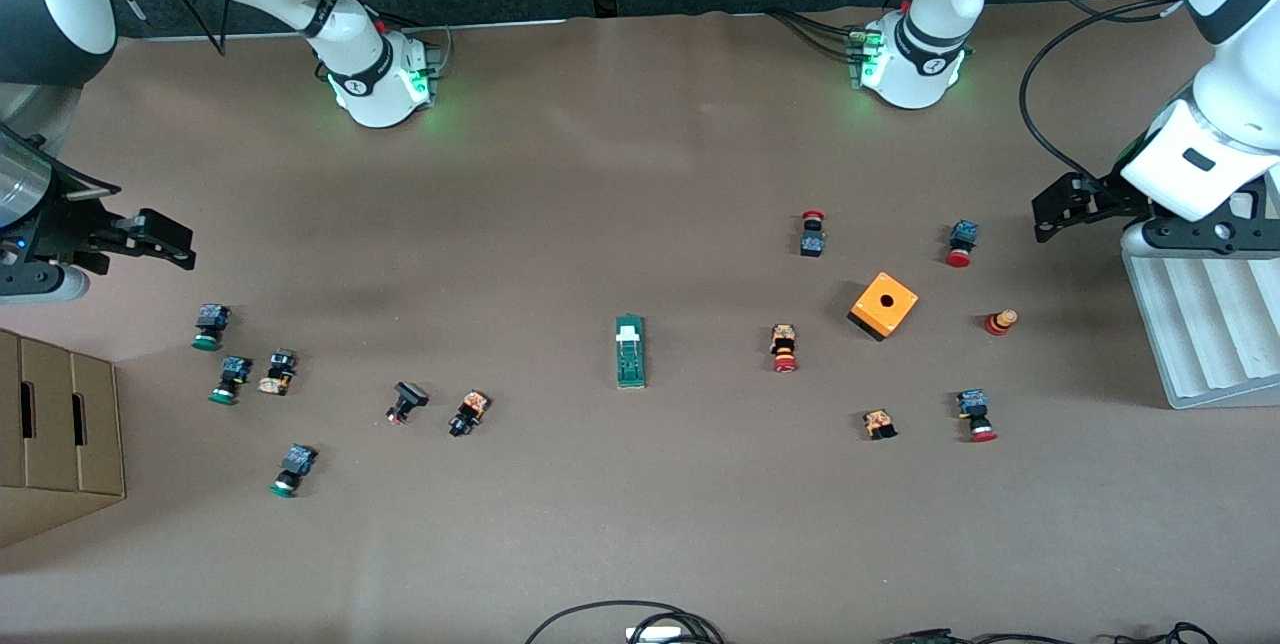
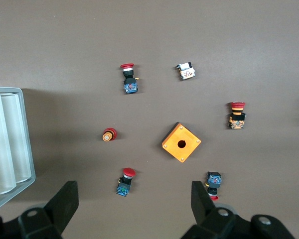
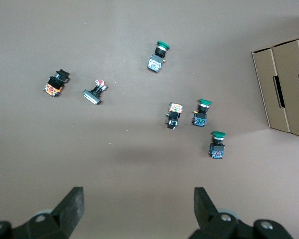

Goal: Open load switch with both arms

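Load switch point(image 1: 630, 352) lying flat mid-table, long axis toward the camera, white end piece toward the bases, well apart from both grippers. Probably light, stiff moulded plastic, smooth enough to skid on the brown matte table point(image 1: 640, 174) under a one-sided push; best pinched across the narrow green flanks by one arm while the other works the white end, though the ribbed middle shows too small to judge as a grip. Left gripper point(image 1: 1050, 214) hovering with jaws apart beside a ribbed white tray point(image 1: 1200, 324); right gripper point(image 1: 160, 239) likewise spread, above green-capped buttons point(image 1: 210, 324). Orange cube point(image 1: 884, 305) boxy, holed on top.
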Robot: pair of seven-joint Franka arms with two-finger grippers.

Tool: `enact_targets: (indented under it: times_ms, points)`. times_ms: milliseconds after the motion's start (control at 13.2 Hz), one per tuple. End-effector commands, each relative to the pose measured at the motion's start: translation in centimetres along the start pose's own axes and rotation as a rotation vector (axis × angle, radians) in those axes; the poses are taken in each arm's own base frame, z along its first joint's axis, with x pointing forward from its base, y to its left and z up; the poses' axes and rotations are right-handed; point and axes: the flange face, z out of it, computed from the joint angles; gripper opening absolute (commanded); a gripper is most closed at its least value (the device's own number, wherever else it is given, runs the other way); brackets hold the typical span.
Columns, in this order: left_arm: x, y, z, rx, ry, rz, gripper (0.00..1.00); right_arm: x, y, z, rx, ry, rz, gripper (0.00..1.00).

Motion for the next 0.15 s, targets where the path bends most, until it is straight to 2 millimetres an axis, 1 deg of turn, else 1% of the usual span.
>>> enact_targets:
  times_ms: [0, 76]
  points:
    - [0.27, 0.05, -0.5, -0.006, -0.006, -0.006, 1.0, 0.15, 0.25, -0.35, -0.017, 0.012, 0.003, 1.0]
    - [0.33, 0.12, -0.57, -0.005, -0.004, -0.006, 1.0, 0.21, 0.07, -0.29, -0.017, 0.012, 0.0, 1.0]
